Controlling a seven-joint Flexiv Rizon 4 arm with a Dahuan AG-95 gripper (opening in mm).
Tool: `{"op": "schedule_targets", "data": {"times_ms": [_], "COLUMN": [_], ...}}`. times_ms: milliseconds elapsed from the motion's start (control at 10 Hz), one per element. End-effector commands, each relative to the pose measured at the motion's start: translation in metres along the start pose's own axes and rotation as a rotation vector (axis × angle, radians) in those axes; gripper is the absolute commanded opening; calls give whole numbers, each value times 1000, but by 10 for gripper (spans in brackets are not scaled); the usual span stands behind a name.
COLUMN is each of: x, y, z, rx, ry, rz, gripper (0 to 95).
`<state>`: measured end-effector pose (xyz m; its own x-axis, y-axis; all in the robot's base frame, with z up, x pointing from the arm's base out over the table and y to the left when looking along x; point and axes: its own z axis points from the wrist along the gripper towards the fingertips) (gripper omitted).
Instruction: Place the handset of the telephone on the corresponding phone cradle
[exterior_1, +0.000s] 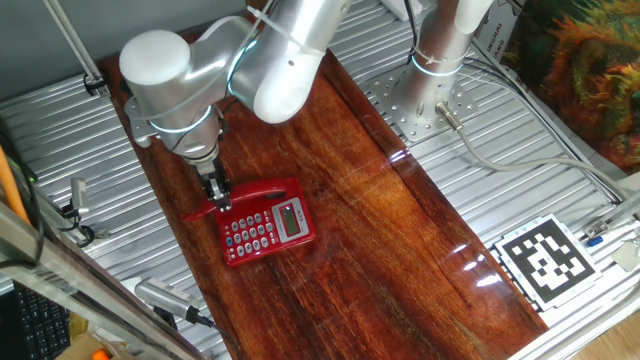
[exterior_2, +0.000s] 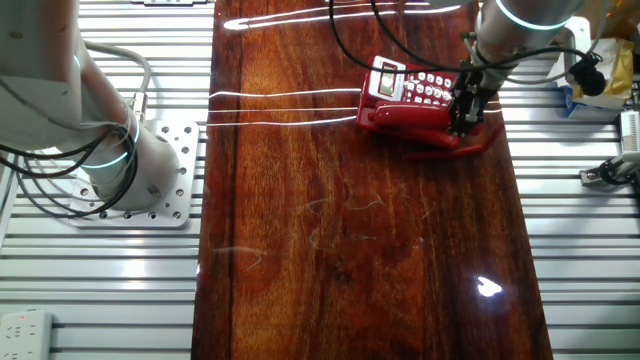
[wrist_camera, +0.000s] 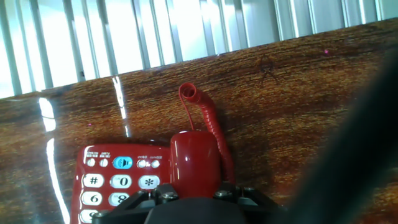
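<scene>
The red phone cradle (exterior_1: 268, 232) (exterior_2: 415, 88) with grey-white keys and a small display lies on the dark wooden board. The slim red handset (exterior_1: 262, 192) (exterior_2: 410, 117) lies along the cradle's edge strip, one end jutting past the base. My gripper (exterior_1: 219, 197) (exterior_2: 463, 120) comes down onto it from above. In the hand view the handset (wrist_camera: 194, 158) fills the space between the jaws of the gripper (wrist_camera: 194, 190), which are shut on it, with the keypad of the cradle (wrist_camera: 106, 180) just to its left. Its coiled red cord (wrist_camera: 208, 115) curls away over the wood.
The wooden board (exterior_1: 400, 240) (exterior_2: 350, 250) rests on a ribbed metal table. The arm's mounting plate (exterior_1: 420, 100) (exterior_2: 150, 170) stands beside the board. A black-and-white marker tag (exterior_1: 545, 258) lies off the board, and small clamps and cables sit along the table's edges.
</scene>
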<state>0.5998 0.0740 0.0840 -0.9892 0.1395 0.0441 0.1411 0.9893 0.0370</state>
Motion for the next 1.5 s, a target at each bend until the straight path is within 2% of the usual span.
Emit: {"op": "schedule_targets", "data": {"times_ms": [100, 400, 700, 1000, 1100, 1200, 1300, 1500], "x": [1, 6, 7, 12, 12, 12, 12, 12], "y": [0, 1, 1, -2, -2, -2, -2, -1], "z": [3, 17, 21, 32, 31, 31, 31, 27], "rx": [1, 1, 3, 4, -2, -1, 15, 14], "ry": [-5, -19, -21, -31, -67, -63, -58, -24], "rz": [1, -5, -5, -7, -2, -2, -6, 24], "gripper": [0, 0, 0, 0, 0, 0, 0, 0]}}
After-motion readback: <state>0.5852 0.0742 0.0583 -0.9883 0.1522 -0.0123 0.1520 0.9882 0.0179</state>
